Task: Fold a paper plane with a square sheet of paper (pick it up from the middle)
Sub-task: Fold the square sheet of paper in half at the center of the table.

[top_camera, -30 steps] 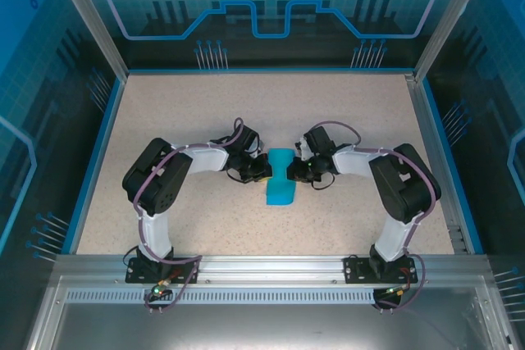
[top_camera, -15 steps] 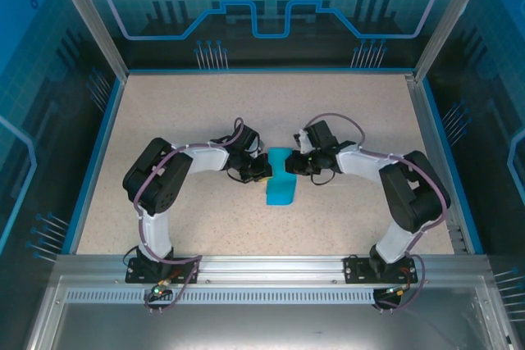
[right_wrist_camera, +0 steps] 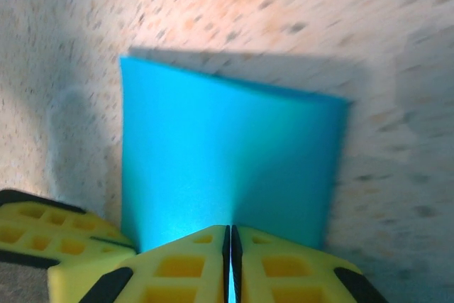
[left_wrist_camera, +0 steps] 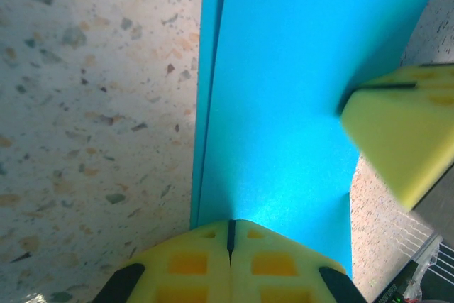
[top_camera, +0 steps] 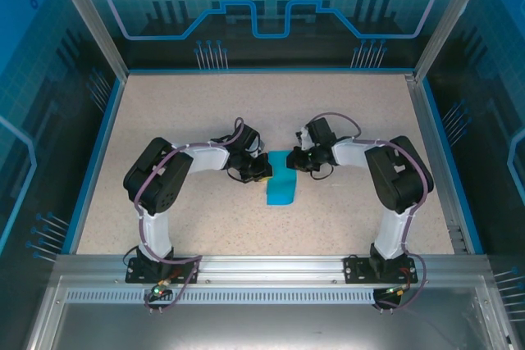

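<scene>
While keeping the left gripper (top_camera: 261, 171) parked at the left edge of the sheet of paper (top_camera: 280, 179), carried the right gripper (top_camera: 298, 161) off the strip's middle and up toward its far end within the last second. Left the sheet where it lay: folded into a narrow strip on the table (top_camera: 205, 120), between the two tools.

Found the left gripper (left_wrist_camera: 229, 235), through its own wrist camera, with pads pressed together and tips on the near edge of the sheet (left_wrist_camera: 284, 69), a layered fold edge just left of them. Could not tell whether any paper sat inside that seam. Saw one yellow pad (left_wrist_camera: 397, 133) of the right gripper ahead and to the right, at the strip's other long edge.

Found the right gripper (right_wrist_camera: 228, 238) slightly open, with a sliver of teal in the gap, so judged it as not pinching the sheet (right_wrist_camera: 227, 154), which stretched ahead of the tips with a shadow beyond. Glimpsed a left-gripper pad (right_wrist_camera: 50, 235) just to the left.

Read the shift as a regrip for the next crease: no pointed nose yet, plane well short of done
</scene>
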{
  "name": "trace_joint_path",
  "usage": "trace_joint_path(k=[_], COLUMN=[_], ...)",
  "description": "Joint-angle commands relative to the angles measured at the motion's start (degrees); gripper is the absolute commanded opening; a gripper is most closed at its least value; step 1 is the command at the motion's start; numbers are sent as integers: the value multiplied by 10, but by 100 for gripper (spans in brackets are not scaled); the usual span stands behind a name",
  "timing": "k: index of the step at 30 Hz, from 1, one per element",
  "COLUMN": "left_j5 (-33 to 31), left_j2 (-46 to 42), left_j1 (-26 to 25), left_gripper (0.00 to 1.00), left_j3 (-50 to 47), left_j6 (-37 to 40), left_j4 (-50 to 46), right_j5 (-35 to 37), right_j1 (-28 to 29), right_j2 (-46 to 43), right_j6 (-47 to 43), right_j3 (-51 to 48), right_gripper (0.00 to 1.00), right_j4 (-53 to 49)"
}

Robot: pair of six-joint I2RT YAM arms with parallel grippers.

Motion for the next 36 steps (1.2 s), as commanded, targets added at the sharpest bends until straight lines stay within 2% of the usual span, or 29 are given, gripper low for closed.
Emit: trace_joint_path(k=[1, 5, 11, 19, 29, 33, 36], left_j5=[-61, -60, -59, -60, -64, -64, -64], left_j2=[54, 57, 56, 55, 56, 56, 56], left_j1=[-5, -5, -5, -6, -9, -9, -8], left_gripper=[0, 0, 0, 0, 0, 0, 0], left_j3=[-26, -25, -22, -19, -21, -25, -25], left_j6=[1, 4, 4, 2, 13, 12, 13], left_j4=[-97, -99, -100, -102, -108, -104, -103], right_j5=[25, 17, 9, -4, 43, 84, 87], right_j1=[-40, -42, 8, 25, -21, -46, -53], right_j2=[6, -13, -45, 12, 63, 53, 30], right_j6=[0, 0, 11, 26, 42, 51, 43], right_j3=[-8, 9, 22, 39, 69, 73, 79], right_gripper=[13, 13, 14, 14, 14, 14, 15], right_j4=[10, 12, 17, 30, 4, -3, -6])
